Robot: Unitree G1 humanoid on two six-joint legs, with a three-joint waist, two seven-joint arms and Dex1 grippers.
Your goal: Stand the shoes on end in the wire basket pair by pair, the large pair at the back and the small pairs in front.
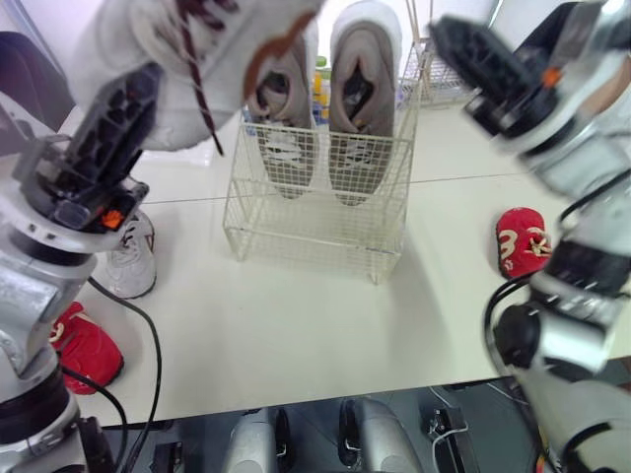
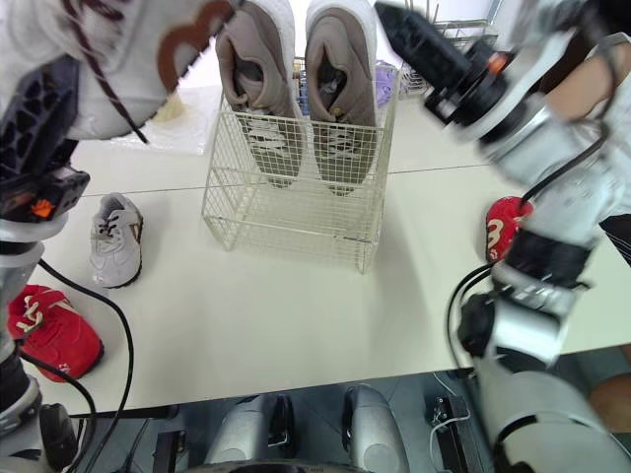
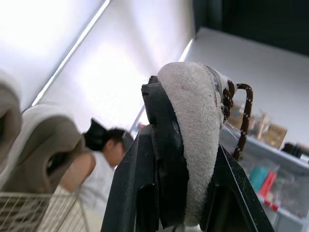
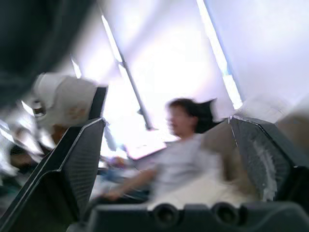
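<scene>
Head camera view looking down on a pale worktop (image 1: pixel 296 325). A cream wire basket (image 1: pixel 315 222) stands in the upper middle of the frame. The large taupe pair (image 2: pixel 335 89) is already stood on end, side by side, in the back of the basket, openings facing the camera. The front section of the basket looks empty.

In the upper left of the frame, the left gripper (image 3: pixel 186 135) is raised high, well above the worktop and to the left of the basket. Its jaws are clamped on a small white shoe (image 1: pixel 148 39), whose dark brown lace dangles loose beneath it. In the upper right of the frame, the right gripper (image 4: pixel 169 145) is also raised, beside the basket's right edge, with its jaws apart and nothing between them.

The step in hand appears to be carrying the first small shoe to the basket. The next move likely calls for passing it to the right gripper, before it goes down into the front section, turned on end, clear of the taupe pair.

Its likely mate, another white shoe (image 2: pixel 115 239), lies on the worktop at the left edge. One red shoe (image 2: pixel 54 330) lies in the lower left, and another red shoe (image 1: pixel 523 241) lies far off at the right, so that pair is split.

The hanging lace could snag on the wire rim, and the raised right arm crowds the basket's right side. A person (image 3: pixel 99 181) is in the background, beyond the basket.
</scene>
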